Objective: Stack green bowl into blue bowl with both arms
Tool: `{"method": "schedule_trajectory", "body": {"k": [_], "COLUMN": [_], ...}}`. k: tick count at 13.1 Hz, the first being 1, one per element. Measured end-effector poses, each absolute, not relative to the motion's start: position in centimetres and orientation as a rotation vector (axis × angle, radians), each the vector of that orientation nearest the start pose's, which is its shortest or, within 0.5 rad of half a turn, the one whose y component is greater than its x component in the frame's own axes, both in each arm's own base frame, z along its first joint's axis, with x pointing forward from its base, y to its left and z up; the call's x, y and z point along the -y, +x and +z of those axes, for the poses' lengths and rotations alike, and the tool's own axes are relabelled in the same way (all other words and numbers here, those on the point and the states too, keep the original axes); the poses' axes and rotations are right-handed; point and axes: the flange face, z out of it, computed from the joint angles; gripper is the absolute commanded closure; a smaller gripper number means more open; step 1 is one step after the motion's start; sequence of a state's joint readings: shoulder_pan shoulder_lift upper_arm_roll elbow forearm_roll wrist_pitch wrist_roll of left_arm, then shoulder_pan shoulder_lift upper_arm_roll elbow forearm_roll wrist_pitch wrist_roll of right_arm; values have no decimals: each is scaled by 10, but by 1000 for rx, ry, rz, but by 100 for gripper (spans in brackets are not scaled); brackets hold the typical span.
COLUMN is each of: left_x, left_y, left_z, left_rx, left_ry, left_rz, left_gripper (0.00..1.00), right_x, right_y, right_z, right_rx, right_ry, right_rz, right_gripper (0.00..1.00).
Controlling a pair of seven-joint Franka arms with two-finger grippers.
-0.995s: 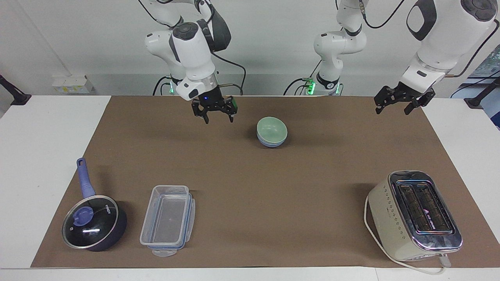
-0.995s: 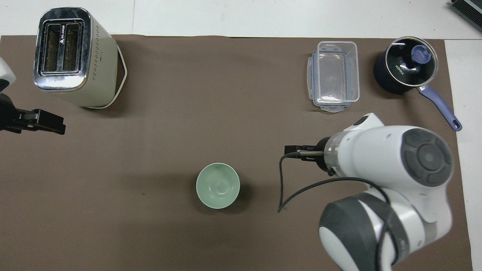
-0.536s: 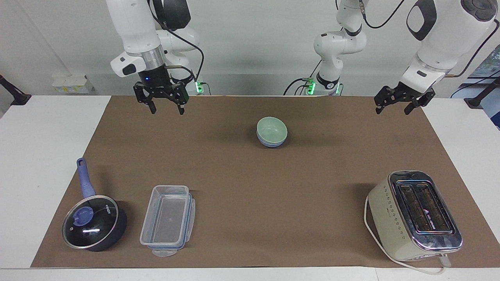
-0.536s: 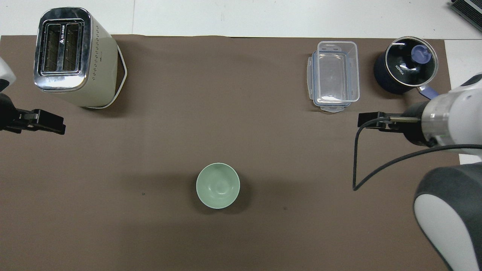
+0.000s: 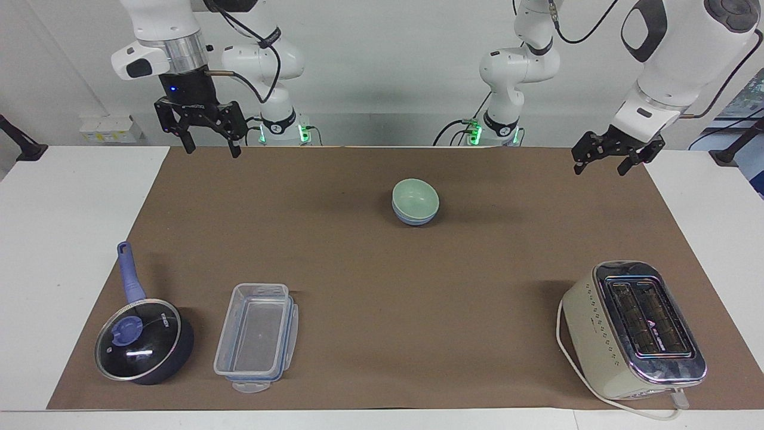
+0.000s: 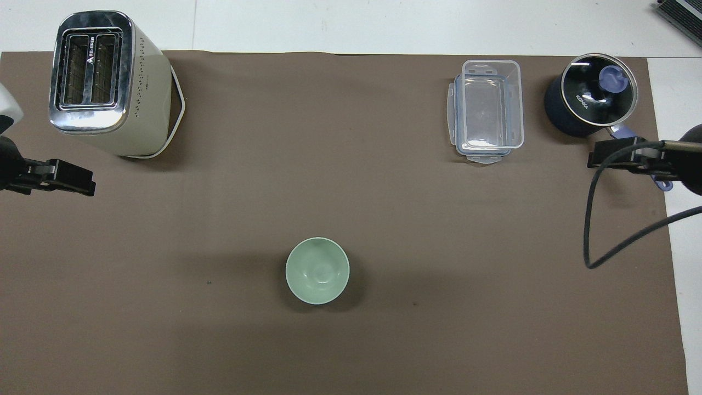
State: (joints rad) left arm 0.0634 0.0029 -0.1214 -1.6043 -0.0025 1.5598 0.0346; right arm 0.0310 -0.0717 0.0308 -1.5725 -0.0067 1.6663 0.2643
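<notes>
The green bowl (image 5: 415,197) sits nested in the blue bowl (image 5: 412,219) on the brown mat, in the middle of the table's width and near the robots. Only the blue bowl's lower wall shows under the green one. In the overhead view the green bowl (image 6: 317,270) covers the blue bowl fully. My right gripper (image 5: 212,148) is open and empty, raised over the mat's edge toward the right arm's end, well clear of the bowls. My left gripper (image 5: 600,167) is open and empty, waiting raised over the mat's side at the left arm's end.
A cream toaster (image 5: 632,328) stands farther from the robots at the left arm's end. A clear lidded container (image 5: 256,334) and a dark lidded pot with a blue handle (image 5: 143,340) stand farther out at the right arm's end. The brown mat (image 5: 382,286) covers the table.
My right gripper has risen and swung away from beside the bowls toward the right arm's end of the table. The bowls and the left arm have not moved.
</notes>
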Motion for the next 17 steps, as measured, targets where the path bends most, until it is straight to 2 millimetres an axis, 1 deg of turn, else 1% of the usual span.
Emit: {"method": "schedule_trajectory", "body": {"k": [3, 6, 10, 14, 17], "left_x": [32, 32, 32, 32, 32], "left_y": [552, 552, 552, 552, 552], "left_z": [606, 606, 606, 606, 606], "left_rx": [-145, -145, -145, -145, -145], "left_ry": [-3140, -3140, -3140, -3140, -3140], "left_rz": [75, 75, 75, 75, 75], "left_gripper": [0, 0, 0, 0, 0], "right_x": [-27, -20, -19, -19, -18], "right_y": [559, 568, 562, 552, 550], "right_z": [681, 674, 681, 676, 674], "right_rx": [-329, -248, -234, -232, -237], "right_ry": [-3105, -3137, -3145, -3149, -3150], "right_rz": [-208, -124, -82, -31, -21], "right_gripper": [0, 0, 0, 0, 0]}}
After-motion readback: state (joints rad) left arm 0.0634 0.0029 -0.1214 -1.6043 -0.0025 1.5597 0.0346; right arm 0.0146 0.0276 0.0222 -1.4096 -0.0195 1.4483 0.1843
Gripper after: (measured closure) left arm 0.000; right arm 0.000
